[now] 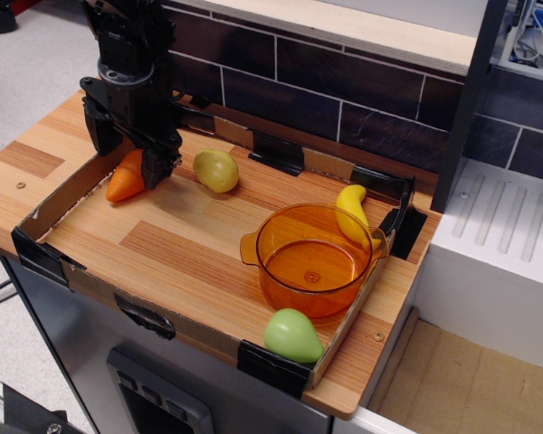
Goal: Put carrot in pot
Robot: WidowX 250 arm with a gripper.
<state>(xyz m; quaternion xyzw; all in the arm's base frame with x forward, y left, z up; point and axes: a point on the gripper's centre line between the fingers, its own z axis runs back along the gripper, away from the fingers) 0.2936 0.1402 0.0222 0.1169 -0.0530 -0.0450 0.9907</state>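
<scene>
A: Starting nearest us, what is getting cut off or hidden?

B: Along the front edge of the desk (362, 375) a dark panel (158, 398) is running out of the bottom of the picture, so I cannot make out what it is. Just above it, the green fruit (291, 335) is sitting in the near right corner of the cardboard tray (68, 185), and the tray's taped corner is covering its lower edge.

A: And the pot?

B: The pot (312, 262) is standing just behind the green fruit. Its far rim is covering the lower end of the curved yellow toy (351, 212), which is leaning at the back of it.

A: Where is the carrot lying?

B: The carrot (125, 181) is lying on the tray floor at the far left, well apart from the pot. The gripper (131, 158) is standing over it and hiding its thick end. The jaws are standing apart, one on each side of the carrot, but I cannot tell whether they are pressing on it. The yellow-green fruit (216, 170) is sitting just to the right.

A: Is any writing showing?

B: None that I can read. At the back, the arm is running off the top edge, and the dark tiled wall (344, 90) is carrying no labels.
</scene>
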